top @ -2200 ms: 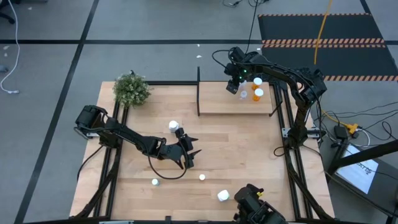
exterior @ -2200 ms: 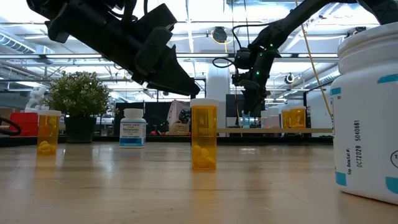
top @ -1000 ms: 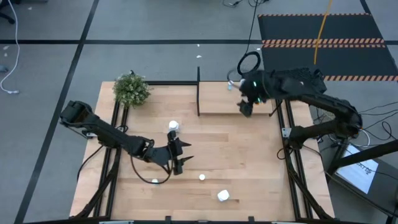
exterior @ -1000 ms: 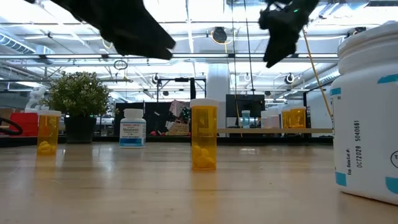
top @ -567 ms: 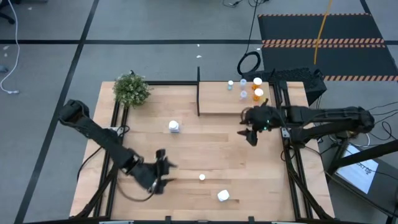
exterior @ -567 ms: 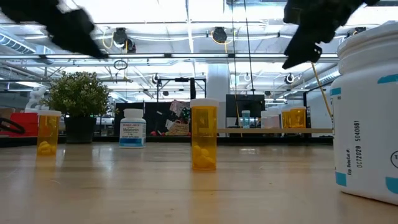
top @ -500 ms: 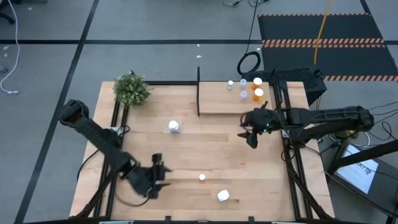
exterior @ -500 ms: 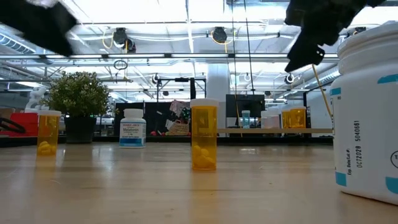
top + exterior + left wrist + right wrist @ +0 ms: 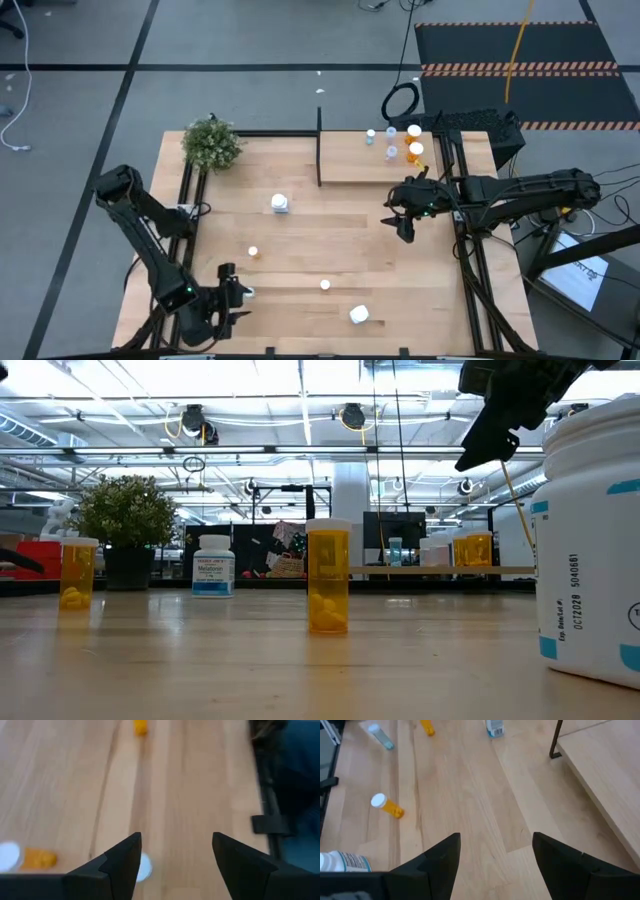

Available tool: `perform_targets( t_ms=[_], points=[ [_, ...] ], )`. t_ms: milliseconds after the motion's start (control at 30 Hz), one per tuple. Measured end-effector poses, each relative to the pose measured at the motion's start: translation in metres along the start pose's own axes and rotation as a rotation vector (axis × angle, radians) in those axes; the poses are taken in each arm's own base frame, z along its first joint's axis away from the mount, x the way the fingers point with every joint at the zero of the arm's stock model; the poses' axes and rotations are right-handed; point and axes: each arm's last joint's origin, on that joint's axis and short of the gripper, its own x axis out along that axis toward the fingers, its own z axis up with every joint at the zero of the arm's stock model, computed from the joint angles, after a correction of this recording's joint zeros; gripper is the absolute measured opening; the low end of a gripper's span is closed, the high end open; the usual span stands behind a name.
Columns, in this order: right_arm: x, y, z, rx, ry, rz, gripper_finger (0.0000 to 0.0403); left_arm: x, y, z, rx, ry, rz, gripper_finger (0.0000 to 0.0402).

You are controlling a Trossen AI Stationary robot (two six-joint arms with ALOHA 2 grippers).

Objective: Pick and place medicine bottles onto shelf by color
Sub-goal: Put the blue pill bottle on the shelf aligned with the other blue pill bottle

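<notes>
**Both grippers empty, bottles split between table and shelf**

Jaws first: the left gripper point(image 9: 232, 297) has its two dark wedge-shaped fingers point(image 9: 116, 865) spread apart with nothing between them; it sits low near the front-left corner of the table point(image 9: 300, 250), pointing across bare planks. The right gripper point(image 9: 403, 222) is the same story — matte black fingers point(image 9: 440, 862) parted, nothing held, hanging over the table just in front of the shelf point(image 9: 350, 160), toward the right side.

Moving outward: the shelf is a pale, smooth wooden board raised above the tabletop, with a thin black post point(image 9: 319, 146) at its left corner; five small capped bottles point(image 9: 402, 143) cluster at its right end, two orange ones and three tiny pale ones.

On the table itself — light wood in long strips with visible seams — an orange translucent bottle point(image 9: 253, 252) stands near the left-centre, another orange bottle point(image 9: 325, 285) stands further front, and a larger all-white bottle point(image 9: 359, 315) sits near the front edge; in the low view that one is a fat white cylinder with a blue-edged label. A white bottle with a printed label point(image 9: 280, 204) stands mid-table, behind the others.

A bushy green plant point(image 9: 212, 145) sits at the back-left corner.
</notes>
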Motion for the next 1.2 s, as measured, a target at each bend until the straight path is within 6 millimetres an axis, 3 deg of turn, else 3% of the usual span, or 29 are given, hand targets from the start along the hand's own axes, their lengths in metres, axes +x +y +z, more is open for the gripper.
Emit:
perform_targets(
  t_ms=[233,433,900,1200],
  points=[
    [0.0,0.002,0.005,-0.025,-0.052,0.016,0.0242,0.014,0.003,-0.015,-0.066,0.061,0.126,0.0295],
    [0.0,0.002,0.007,-0.042,-0.067,0.02,0.0242,0.029,0.003,-0.027,-0.079,0.109,0.209,0.0304],
    [0.0,0.002,0.006,-0.039,-0.066,0.02,0.0242,0.064,-0.008,-0.067,-0.088,0.113,0.34,0.0254],
    [0.0,0.002,0.006,-0.039,-0.066,0.02,0.0242,0.062,-0.013,-0.084,-0.102,-0.023,0.344,0.0231]
  ],
)
